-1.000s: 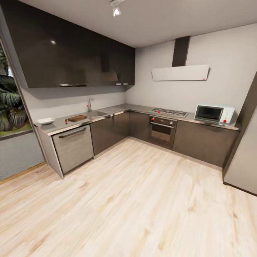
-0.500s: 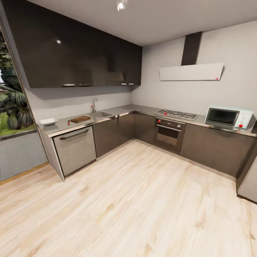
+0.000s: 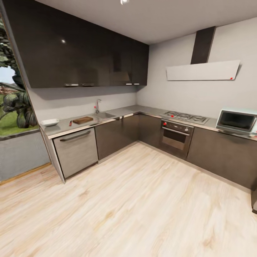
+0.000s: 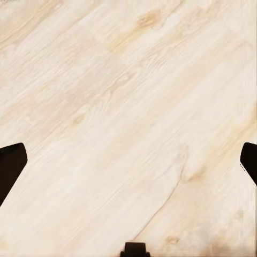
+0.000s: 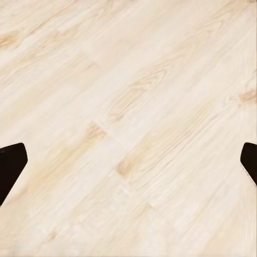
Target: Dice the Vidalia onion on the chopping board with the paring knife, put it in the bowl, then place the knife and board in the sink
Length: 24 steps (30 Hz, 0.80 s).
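Countertop [image 3: 125, 111]: 1 bowl [image 3: 49, 122], 1 chopping board [image 3: 82, 120], 1 sink [image 3: 104, 115].

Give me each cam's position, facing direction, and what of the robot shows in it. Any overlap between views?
Head view: on the head, facing the kitchen corner across the floor; countertop, sink, chopping board and bowl far off.
Left wrist view: near the left gripper, aimed at the floor; spread dark fingertips at the edges.
Right wrist view: near the right gripper, likewise.
Shared: the light wood floor in all three.
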### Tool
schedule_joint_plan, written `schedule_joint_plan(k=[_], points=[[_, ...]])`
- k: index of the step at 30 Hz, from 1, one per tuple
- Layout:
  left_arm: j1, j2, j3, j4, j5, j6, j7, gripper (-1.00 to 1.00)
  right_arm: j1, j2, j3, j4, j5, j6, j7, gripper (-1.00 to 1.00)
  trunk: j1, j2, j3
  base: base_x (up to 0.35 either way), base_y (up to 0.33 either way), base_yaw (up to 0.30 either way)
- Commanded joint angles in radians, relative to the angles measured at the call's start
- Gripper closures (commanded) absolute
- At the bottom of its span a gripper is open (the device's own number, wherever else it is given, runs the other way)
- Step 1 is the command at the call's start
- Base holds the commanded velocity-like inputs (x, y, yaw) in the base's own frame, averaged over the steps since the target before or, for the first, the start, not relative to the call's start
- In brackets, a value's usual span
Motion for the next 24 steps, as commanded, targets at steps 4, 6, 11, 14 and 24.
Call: schedule_joint_plan(k=[4,6,11,14,24], points=[[0.0,0.0,0.001,-0.001,0.001,-0.001,0.0,-1.0,0.0,0.0,0.001,0.0,0.0,-0.002,-0.003,-1.0,0.001,-0.001,-0.001,0.29,-0.196,0.126],[0.0,0.0,0.001,-0.001,0.001,-0.001,0.0,-1.0,0.0,0.0,0.001,0.0,0.0,-0.002,-0.003,-1.0,0.001,-0.001,-0.001,0.29,-0.197,0.126],[0.0,0.0,0.001,-0.001,0.001,-0.001,0.0,-1.0,0.0,0.0,0.001,0.0,0.0,-0.002,-0.003,-1.0,0.001,-0.001,-0.001,0.289,-0.197,0.126],[0.0,0.0,0.001,-0.001,0.001,-0.001,0.0,-1.0,0.0,0.0,0.001,-0.001,0.0,-0.002,-0.003,-1.0,0.001,-0.001,-0.001,0.289,-0.199,0.126],[0.0,0.0,0.001,-0.001,0.001,-0.001,0.0,-1.0,0.0,0.0,0.001,-0.001,0.0,-0.002,-0.003,-1.0,0.001,-0.001,-0.001,0.288,-0.188,0.128]])
